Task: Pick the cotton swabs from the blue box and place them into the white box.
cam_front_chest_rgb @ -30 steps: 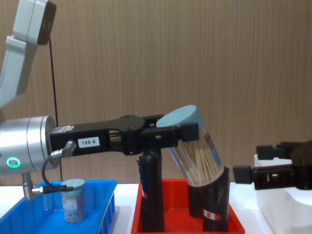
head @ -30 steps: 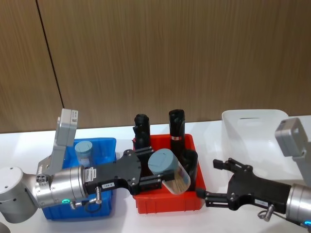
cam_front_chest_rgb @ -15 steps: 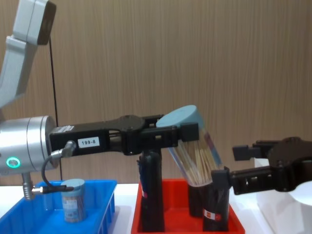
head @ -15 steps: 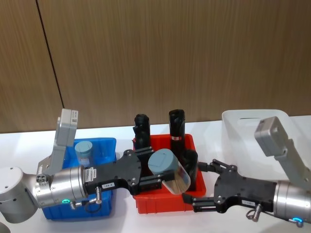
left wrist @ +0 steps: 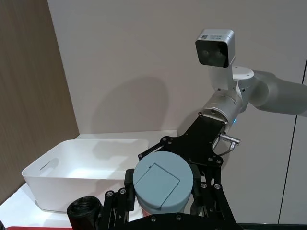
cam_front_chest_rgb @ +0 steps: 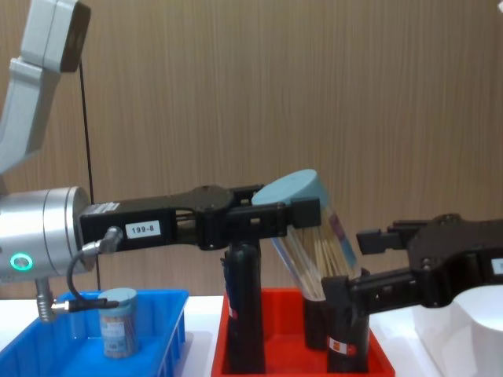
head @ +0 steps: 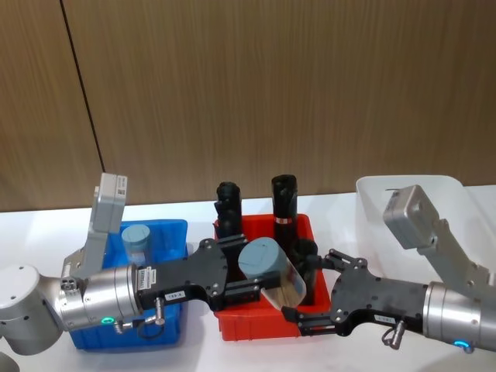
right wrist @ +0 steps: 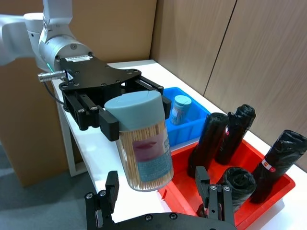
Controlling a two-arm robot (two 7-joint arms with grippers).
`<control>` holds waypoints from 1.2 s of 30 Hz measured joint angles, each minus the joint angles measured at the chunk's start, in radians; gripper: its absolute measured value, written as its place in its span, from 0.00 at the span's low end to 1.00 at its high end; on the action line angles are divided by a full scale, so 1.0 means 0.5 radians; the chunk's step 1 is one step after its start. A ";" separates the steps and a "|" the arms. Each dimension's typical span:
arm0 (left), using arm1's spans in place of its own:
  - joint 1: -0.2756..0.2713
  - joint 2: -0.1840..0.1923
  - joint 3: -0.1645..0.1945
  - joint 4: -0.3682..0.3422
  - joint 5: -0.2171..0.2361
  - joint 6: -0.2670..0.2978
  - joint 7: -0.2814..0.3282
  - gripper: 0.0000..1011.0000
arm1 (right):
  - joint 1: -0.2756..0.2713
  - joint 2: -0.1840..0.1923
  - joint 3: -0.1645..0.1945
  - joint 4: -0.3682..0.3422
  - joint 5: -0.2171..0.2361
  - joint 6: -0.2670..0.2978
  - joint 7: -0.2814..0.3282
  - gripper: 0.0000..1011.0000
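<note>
Left gripper [cam_front_chest_rgb: 287, 214]: clamped on cotton swabs tub [cam_front_chest_rgb: 318, 251] just below lid. Tub held above red tray [head: 256, 329], between blue box [head: 167, 232] and white box [head: 372, 194]. Right gripper [cam_front_chest_rgb: 354, 263]: fingers apart, flanking tub's base end.

Tub probably light, rigid, smooth-walled and slippery; best grasped across clear body.

Long axis tilted: lid up-left, base down-right.
</note>
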 joint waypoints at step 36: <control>0.000 0.000 0.000 0.000 0.000 0.000 0.000 0.66 | 0.120 -0.045 -0.121 -0.083 -0.279 0.007 0.037 0.99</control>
